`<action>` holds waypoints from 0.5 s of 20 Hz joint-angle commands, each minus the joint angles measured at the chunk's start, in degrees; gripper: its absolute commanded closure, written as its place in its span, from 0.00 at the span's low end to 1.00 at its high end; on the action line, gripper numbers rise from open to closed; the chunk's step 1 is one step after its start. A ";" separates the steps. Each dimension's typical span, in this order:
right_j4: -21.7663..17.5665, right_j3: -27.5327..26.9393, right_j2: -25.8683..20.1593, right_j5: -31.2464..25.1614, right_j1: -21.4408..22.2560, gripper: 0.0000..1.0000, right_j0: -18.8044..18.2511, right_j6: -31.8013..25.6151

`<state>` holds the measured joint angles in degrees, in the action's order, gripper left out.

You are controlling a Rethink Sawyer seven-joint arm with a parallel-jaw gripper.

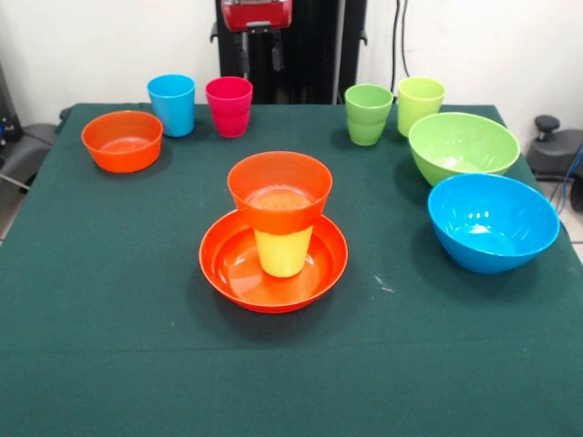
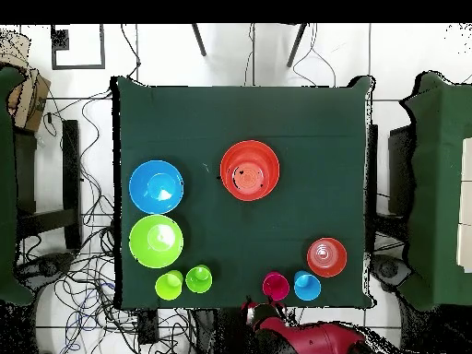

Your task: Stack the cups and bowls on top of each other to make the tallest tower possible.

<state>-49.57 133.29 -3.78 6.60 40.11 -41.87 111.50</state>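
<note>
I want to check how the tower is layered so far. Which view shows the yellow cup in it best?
The front view: the yellow cup stands upright in the wide orange bowl, with a small orange bowl on top. Overhead, that small bowl hides the cup entirely; only orange shows.

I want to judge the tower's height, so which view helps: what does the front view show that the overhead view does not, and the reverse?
Only the front view shows the tower in profile: a small orange bowl on a yellow cup in the wide orange bowl. Only the overhead view shows the whole table and the floor cables around it. Both show the blue bowl, lime green bowl and four loose cups.
</note>
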 commanded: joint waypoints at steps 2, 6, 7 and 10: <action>0.59 -5.19 -8.22 -6.64 1.18 0.00 -1.27 0.99; 0.45 -5.37 -7.91 -6.27 0.97 0.00 -0.93 1.37; 0.61 -5.44 -8.00 -6.39 1.01 0.00 -0.99 1.44; 0.97 -5.34 -9.04 -7.45 1.81 0.00 -1.70 0.94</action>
<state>-49.58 133.30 -5.66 6.24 41.49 -43.08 111.50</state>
